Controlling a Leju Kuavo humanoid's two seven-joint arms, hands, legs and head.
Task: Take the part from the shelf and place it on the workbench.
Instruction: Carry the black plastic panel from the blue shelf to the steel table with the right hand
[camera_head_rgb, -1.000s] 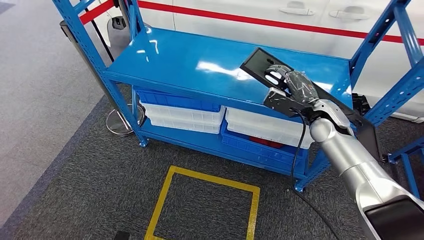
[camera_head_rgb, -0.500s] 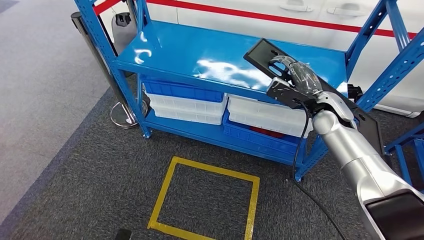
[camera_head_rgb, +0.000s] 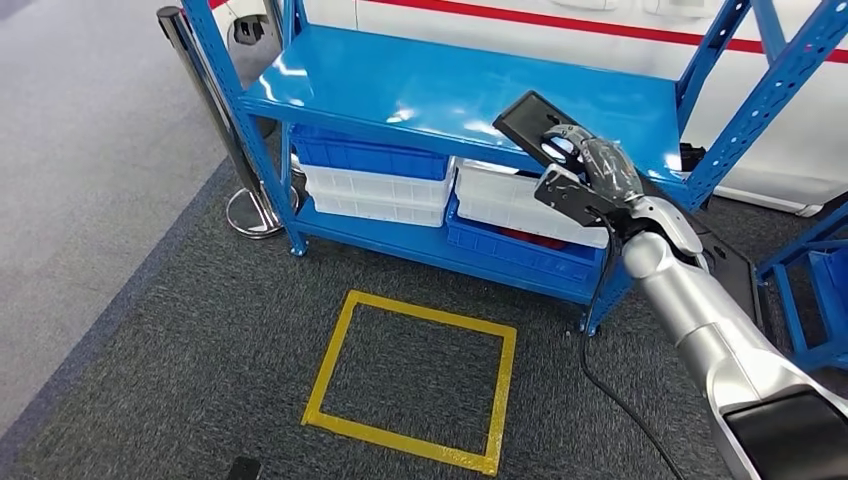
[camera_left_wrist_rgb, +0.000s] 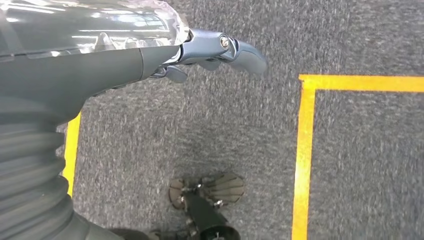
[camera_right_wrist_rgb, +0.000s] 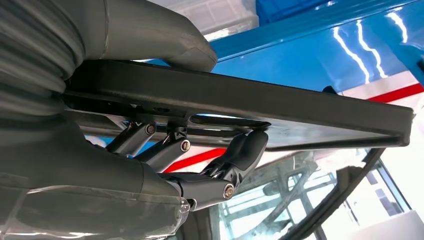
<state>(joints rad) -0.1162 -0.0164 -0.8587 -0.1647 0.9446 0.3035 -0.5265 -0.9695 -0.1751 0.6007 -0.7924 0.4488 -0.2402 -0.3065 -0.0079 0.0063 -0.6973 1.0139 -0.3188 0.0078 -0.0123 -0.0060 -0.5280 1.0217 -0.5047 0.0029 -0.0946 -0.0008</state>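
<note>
Grey carpet and a blue steel shelf rack (camera_head_rgb: 440, 95) lie ahead of me. My right hand (camera_head_rgb: 590, 170) grips the flat black metal part (camera_head_rgb: 525, 120), lifted clear above the shelf. My left hand (camera_left_wrist_rgb: 200, 50) hangs empty, fingers loose. Pickup looks done; carrying it to the workbench remains.

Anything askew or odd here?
Nothing broken or spilled. The black part sits tilted in the right hand, one end angled up over the blue shelf. The left hand holds nothing.
</note>
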